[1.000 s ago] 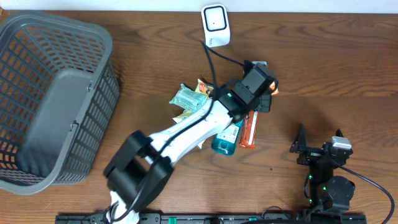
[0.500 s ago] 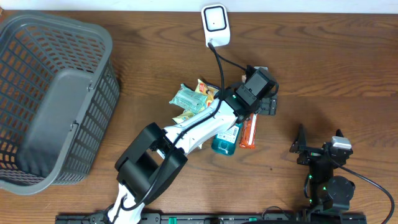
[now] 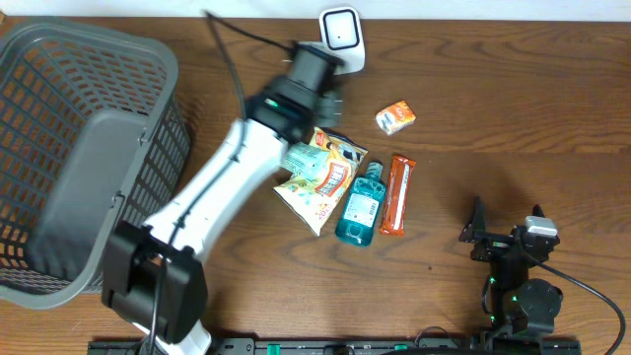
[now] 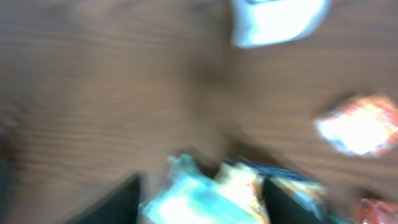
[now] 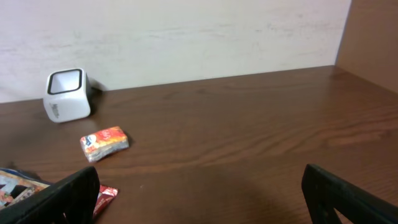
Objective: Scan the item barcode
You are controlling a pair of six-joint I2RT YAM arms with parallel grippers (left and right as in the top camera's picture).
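left end effector (image 4: pixel 200 190): fingers are standing apart, nothing clamped as far as the blur is letting us tell; hovering just near of the scanner (image 3: pixel 341 39)
item: we are judging the green packet (image 3: pixel 306 158) as the pick; it is lying on the worktop (image 3: pixel 513 89) at the pile's left end, just near of that end effector
long axis: running roughly left to right, slightly tilted
nearer arm: left; right end effector (image 5: pixel 200 177) is gaping empty, well apart at near right

Table (image 3: pixel 513 108): dark wood, visible grain, satin sheen. Basket (image 3: pixel 148 168): grey plastic lattice, matt. Scanner (image 3: pixel 341 37): smooth white plastic, glossy. Bottle (image 3: pixel 359 205): translucent teal plastic. Bar (image 3: pixel 397 194): glossy orange film wrapper. Pack (image 3: pixel 394 117): printed wrapper, slight gloss. Wall (image 5: pixel 186 31): matt, rough.
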